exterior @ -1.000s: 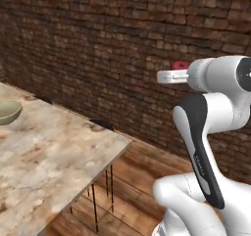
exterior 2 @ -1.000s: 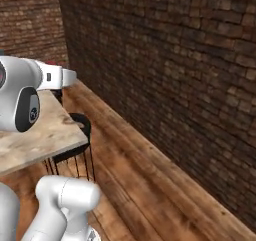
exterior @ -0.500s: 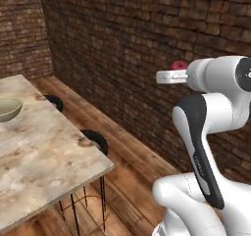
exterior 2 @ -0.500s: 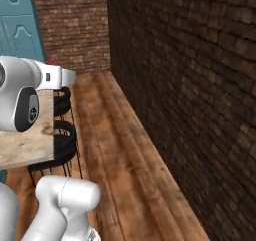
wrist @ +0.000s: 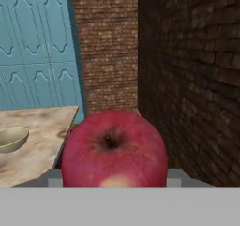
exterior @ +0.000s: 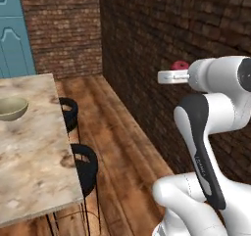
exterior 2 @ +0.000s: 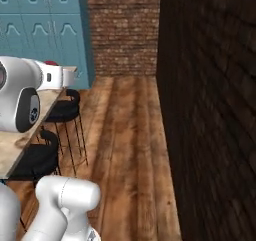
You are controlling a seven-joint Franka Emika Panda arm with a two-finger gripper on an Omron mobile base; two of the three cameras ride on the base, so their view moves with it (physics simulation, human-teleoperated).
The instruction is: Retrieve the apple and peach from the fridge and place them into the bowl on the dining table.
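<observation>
Step in hand: I am carrying the apple (wrist: 114,147) toward the dining table (exterior: 34,171); my base is turning to face it.
My gripper: my gripper (wrist: 114,178) is clamped on the apple, which sits large and red right in front of my hand camera, held in the air off the table's right side, by the dark brick wall (exterior: 162,39).
Bowl: the olive-tan bowl (exterior: 12,108) sits on the marble top, well apart from my hand, with nothing visible inside.
Next move: I judge I must close in, bring the apple over the bowl, lower it and let go.
Changed from a second ago: the whole view has swung; teal cabinet doors (exterior 2: 40,20) have come into sight.
</observation>
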